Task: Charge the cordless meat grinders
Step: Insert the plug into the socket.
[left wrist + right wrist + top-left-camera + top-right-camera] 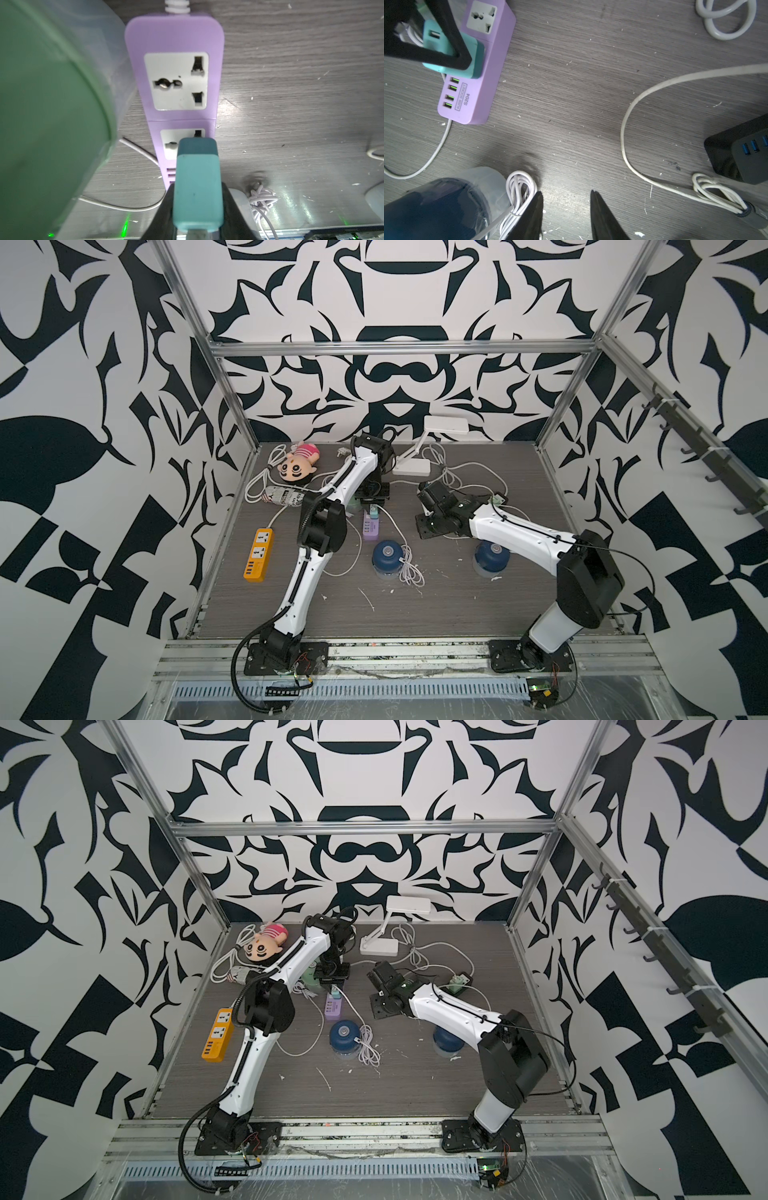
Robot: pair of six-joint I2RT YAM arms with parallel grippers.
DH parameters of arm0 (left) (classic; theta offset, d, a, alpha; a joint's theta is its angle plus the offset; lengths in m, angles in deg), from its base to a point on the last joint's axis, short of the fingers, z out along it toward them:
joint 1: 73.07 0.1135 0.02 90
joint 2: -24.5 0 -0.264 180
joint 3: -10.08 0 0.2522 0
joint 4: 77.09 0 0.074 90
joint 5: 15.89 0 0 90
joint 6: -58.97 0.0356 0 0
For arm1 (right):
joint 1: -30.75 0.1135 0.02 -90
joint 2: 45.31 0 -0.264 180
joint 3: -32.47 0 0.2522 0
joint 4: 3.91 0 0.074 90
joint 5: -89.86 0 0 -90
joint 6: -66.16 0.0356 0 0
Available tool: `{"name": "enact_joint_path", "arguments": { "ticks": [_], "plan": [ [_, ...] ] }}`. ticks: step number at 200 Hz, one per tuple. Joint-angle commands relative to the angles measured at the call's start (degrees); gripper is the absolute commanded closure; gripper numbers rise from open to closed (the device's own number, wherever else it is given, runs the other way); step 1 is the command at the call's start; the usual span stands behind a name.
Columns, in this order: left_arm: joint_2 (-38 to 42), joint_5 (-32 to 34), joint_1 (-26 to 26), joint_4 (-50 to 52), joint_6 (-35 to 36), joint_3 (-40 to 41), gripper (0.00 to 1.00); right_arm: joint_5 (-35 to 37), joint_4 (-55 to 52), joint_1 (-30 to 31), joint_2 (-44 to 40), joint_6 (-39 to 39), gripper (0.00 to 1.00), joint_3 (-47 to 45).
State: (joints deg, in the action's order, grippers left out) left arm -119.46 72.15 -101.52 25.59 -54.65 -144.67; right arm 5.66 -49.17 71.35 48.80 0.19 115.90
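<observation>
Both top views hang high over the front edge, looking down at the whole table [415, 605]. The wrist cams sit way closer, low over the tabletop, and both catch the purple power strip [176, 37].

Left arm [309, 568] stretches far forward, elbow bent high, wrist tipped straight down, and the left gripper [198, 193] is clamped on both sides of a teal plug [197, 166]. Right arm [519, 531] reaches low toward the middle, right gripper [566, 194] parted, nothing between its 2 fingers [533, 207].
</observation>
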Motion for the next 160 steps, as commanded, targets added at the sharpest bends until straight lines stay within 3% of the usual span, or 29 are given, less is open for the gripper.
{"name": "enact_joint_path", "arguments": {
  "ticks": [1,99,112,160],
  "plan": [
    [-6.97,-0.25,0.58,-12.85,-1.61,2.27,1.00,1.05,0.32,0.27,-3.39,0.32,0.58,-0.38],
    [-9.70,-0.85,0.76,-17.09,-2.40,-0.43,1.00,1.30,0.97,0.27,-4.70,1.11,0.58,-1.47],
    [-9.13,-0.77,0.76,-18.03,-2.36,0.54,0.87,1.31,0.95,0.27,-4.79,1.15,0.58,-1.51],
    [-5.27,-0.53,1.06,-19.79,-2.60,2.04,0.65,0.89,1.11,0.26,-4.90,1.24,0.58,-1.55]
  ]
}}
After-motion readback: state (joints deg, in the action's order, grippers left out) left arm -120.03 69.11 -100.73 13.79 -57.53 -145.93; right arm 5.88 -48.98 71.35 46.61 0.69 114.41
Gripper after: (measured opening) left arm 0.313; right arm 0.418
